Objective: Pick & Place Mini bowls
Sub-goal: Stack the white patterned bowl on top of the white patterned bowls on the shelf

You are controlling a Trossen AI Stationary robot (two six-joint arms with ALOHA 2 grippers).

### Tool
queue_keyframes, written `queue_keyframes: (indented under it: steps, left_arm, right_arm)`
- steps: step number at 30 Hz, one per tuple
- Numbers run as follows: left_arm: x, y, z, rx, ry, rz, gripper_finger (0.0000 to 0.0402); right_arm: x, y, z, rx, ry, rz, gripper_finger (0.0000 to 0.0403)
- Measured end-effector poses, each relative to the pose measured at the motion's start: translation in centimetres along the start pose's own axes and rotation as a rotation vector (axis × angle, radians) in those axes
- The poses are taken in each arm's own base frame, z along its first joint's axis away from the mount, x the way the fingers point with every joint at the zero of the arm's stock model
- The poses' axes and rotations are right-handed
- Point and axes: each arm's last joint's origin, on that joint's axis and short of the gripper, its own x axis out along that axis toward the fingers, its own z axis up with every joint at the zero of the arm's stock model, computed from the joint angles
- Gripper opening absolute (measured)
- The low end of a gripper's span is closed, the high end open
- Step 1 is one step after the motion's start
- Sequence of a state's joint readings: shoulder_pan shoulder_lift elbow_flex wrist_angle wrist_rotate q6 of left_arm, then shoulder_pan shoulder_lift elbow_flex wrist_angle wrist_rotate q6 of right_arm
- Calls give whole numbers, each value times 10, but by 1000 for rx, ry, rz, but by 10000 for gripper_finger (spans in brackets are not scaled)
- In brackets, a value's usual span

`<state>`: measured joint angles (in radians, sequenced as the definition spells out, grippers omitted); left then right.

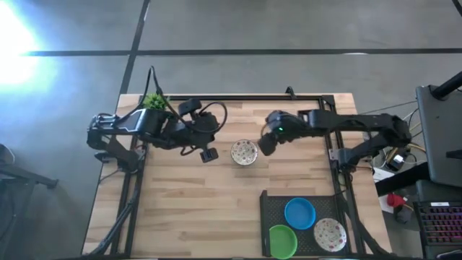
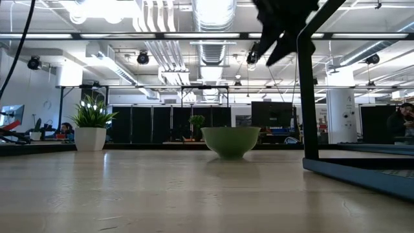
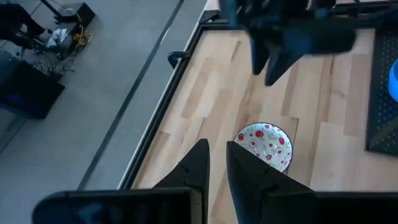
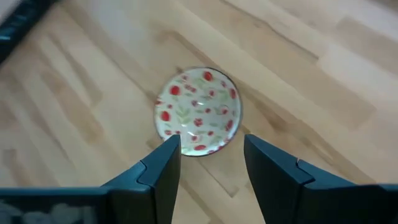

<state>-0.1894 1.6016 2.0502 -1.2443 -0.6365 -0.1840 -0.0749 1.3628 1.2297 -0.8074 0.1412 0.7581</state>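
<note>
Speckled mini bowl (image 1: 245, 152) sits upright mid-worktop (image 1: 188, 209), free of both tools. Right tool (image 1: 264, 146) just beside it, fingers (image 4: 163, 163) spread open, holding nothing. Left tool (image 1: 208, 154) near the bowl's other side, narrow gap between fingers, empty. Blue bowl (image 1: 299, 213), green bowl (image 1: 282, 240), another speckled bowl (image 1: 330, 234) lie in the black tray (image 1: 274, 206).

1 speckled bowl (image 1: 245, 152) upright mid-table; 3 bowls (image 1: 299, 213) in tray.
</note>
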Motion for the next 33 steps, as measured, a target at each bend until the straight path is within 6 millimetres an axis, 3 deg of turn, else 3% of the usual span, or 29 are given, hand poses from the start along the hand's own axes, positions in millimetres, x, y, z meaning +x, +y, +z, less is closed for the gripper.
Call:
queue_keyframes:
  steps: [8, 17, 33]
  left_arm:
    - [5, -4, -4, 10, 22, 1, 48]
    - [5, -5, -4, -3, 20, -1, 48]
    - [5, -4, -4, 6, 21, 0, 48]
  right_arm:
    - [54, -18, 13, 56, 165, -65, 173]
    - [107, -33, 14, 79, 309, -119, 173]
    - [156, -40, 7, 87, 401, -105, 171]
